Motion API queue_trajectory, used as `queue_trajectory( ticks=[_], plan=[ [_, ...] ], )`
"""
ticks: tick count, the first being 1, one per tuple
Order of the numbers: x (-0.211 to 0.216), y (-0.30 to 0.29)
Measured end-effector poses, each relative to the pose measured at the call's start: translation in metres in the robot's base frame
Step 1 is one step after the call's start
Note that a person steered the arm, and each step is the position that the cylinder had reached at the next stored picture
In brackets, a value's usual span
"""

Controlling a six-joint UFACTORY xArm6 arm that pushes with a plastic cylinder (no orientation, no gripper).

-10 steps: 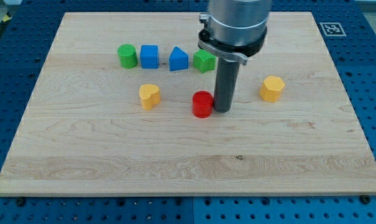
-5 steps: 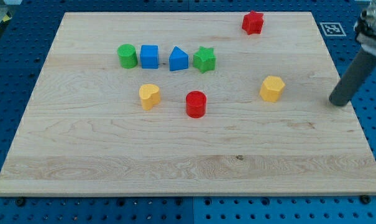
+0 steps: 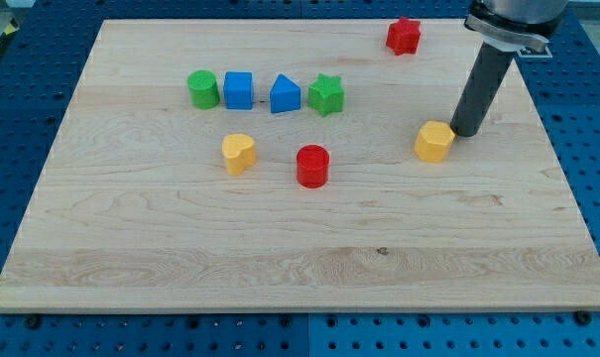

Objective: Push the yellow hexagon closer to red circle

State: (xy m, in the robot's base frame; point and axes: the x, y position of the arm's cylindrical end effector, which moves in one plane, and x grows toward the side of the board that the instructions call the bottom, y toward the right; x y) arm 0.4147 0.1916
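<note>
One swing back from the board's right edge has brought my tip (image 3: 465,133) just beside the yellow hexagon block (image 3: 434,141), on its upper-right side, perhaps touching. We carry no claw, so nothing is held. Our hexagon sits unmoved, well right of the red circle block (image 3: 312,166); a leftward push looks ready.
</note>
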Motion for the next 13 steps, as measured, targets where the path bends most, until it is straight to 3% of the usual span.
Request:
queue_trajectory(
  ticks=[2, 4, 6, 9, 12, 13],
  plan=[
    [0.038, -0.008],
    [0.004, -0.022],
    [0.005, -0.049],
    [0.074, -0.062],
    [0.078, -0.092],
    [0.077, -0.056]
  ],
)
